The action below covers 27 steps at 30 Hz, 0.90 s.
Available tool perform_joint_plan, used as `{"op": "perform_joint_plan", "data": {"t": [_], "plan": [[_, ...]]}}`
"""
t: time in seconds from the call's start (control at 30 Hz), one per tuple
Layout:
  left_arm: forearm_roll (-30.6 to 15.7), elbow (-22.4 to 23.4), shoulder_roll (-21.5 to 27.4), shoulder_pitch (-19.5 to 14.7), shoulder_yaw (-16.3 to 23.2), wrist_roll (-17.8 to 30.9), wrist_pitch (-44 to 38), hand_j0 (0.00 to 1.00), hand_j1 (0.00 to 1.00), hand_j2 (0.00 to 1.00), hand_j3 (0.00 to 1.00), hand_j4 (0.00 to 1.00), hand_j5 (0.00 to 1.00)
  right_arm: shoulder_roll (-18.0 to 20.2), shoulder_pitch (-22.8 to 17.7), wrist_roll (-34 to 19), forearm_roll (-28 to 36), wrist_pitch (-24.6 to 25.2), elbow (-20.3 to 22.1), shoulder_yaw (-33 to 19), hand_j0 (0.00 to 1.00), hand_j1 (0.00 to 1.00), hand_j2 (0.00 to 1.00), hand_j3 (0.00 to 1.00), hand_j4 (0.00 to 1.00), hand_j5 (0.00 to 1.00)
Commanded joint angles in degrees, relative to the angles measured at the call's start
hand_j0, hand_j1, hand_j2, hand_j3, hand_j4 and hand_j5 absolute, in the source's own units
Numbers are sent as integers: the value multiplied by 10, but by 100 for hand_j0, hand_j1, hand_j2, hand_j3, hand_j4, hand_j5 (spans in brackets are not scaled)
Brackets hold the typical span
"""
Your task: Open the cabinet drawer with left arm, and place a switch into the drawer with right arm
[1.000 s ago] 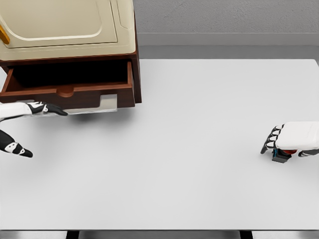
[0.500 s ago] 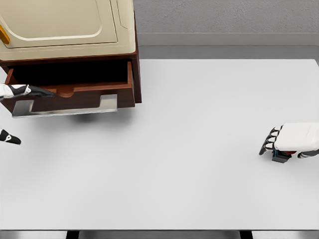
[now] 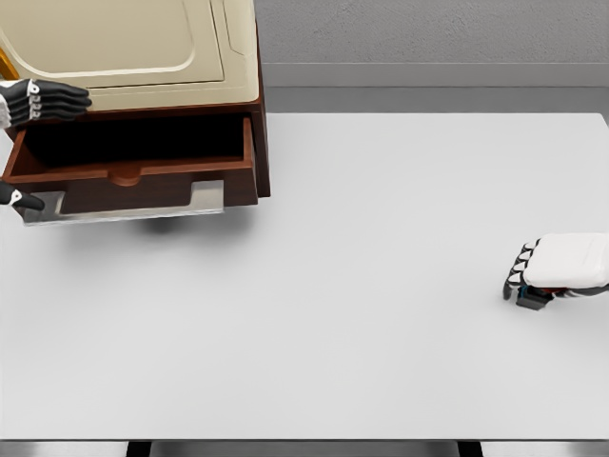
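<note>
The brown cabinet [image 3: 259,114] with a cream top stands at the table's far left. Its drawer [image 3: 152,186] is pulled out, showing a dark inside, with a metal handle [image 3: 124,213] below the front. My left hand [image 3: 49,148] is open at the picture's left edge, its fingers [image 3: 57,98] level with the cabinet top and its thumb [image 3: 23,201] beside the handle's left end, holding nothing. At the right edge my right hand [image 3: 533,278] lies on the table, curled over a small dark switch [image 3: 532,299] that is mostly hidden under it.
The white table [image 3: 362,286] stretches between the cabinet and the right hand. A grey wall [image 3: 428,38] runs behind the far edge. The table's front edge lies near the bottom of the view.
My left hand has let go of the drawer front and moved up and left, fingers now by the cabinet top. The right hand has shifted slightly over the switch.
</note>
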<state>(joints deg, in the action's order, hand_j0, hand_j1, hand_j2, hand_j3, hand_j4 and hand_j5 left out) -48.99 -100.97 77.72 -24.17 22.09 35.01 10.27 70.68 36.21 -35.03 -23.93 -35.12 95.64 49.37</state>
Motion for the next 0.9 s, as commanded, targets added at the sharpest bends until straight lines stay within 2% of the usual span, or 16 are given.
{"op": "perform_joint_plan", "data": {"t": [0.0,0.13,0.3,0.37,0.47,0.67,0.87], "plan": [[1,0,-5,0,-10,0,-6,96,96,96,96,96,96,1,0,0,2,1,0,-1,67,67,67,67,67,67],[11,0,-4,0,-17,0,-6,97,97,97,97,97,97,1,0,0,2,1,-1,-1,66,66,66,66,66,66],[16,0,-4,1,-17,0,-6,97,97,97,97,97,97,1,0,0,5,1,-3,-2,55,55,55,55,55,55],[16,0,-4,1,-17,0,-6,97,97,97,97,97,97,0,0,0,7,1,-4,-5,54,54,54,54,54,54],[18,0,-5,2,-18,0,-6,97,97,97,97,97,97,0,1,0,9,1,-4,-15,58,58,58,58,58,58],[28,0,-5,2,-19,0,-7,97,97,97,97,97,97,-14,3,0,10,1,-20,-36,41,41,41,41,41,41],[29,0,-5,2,-20,0,-6,97,97,97,97,97,97,-43,3,0,11,1,-34,-63,43,43,43,43,43,43]]}}
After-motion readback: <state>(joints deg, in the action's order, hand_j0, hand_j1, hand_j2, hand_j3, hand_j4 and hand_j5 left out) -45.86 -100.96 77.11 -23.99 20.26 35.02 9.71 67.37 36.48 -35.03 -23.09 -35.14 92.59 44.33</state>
